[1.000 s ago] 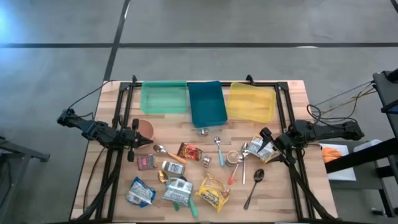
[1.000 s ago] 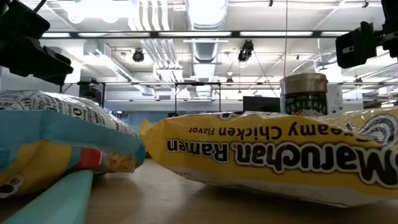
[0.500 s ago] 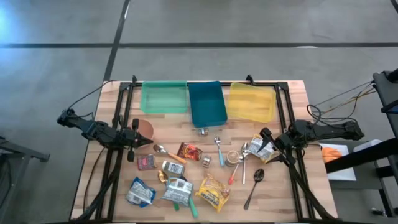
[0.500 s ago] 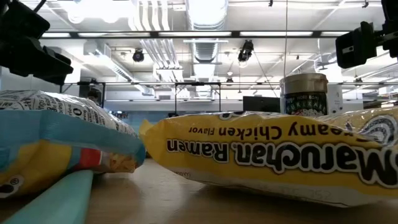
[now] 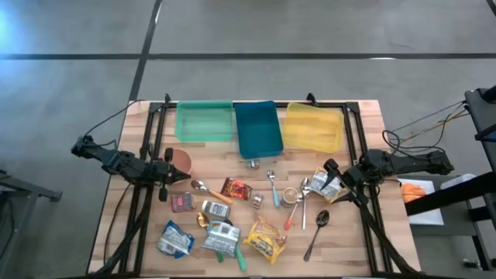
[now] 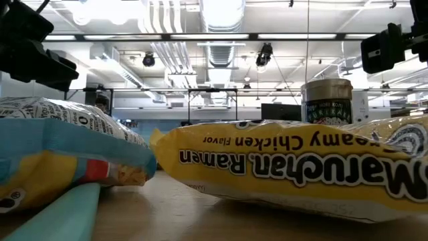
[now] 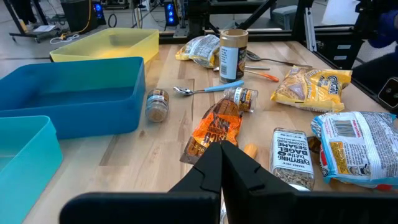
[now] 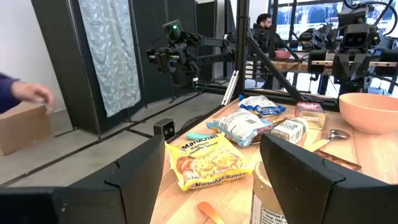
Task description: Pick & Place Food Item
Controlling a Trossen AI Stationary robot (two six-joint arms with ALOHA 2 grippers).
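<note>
Waiting at the table's right edge, my right gripper (image 5: 332, 172) stood empty, jaws apart; left gripper (image 5: 175, 177) shut, empty. Best centring over one packet first.

You're looking at a matt wood-plank table (image 5: 364, 124), smooth plastic bins (image 5: 258, 128), glossy crinkly ramen pkt (image 5: 264, 239), shiny metal spoons (image 5: 319, 221) & matt black gripper fingers (image 8: 298, 177).
</note>
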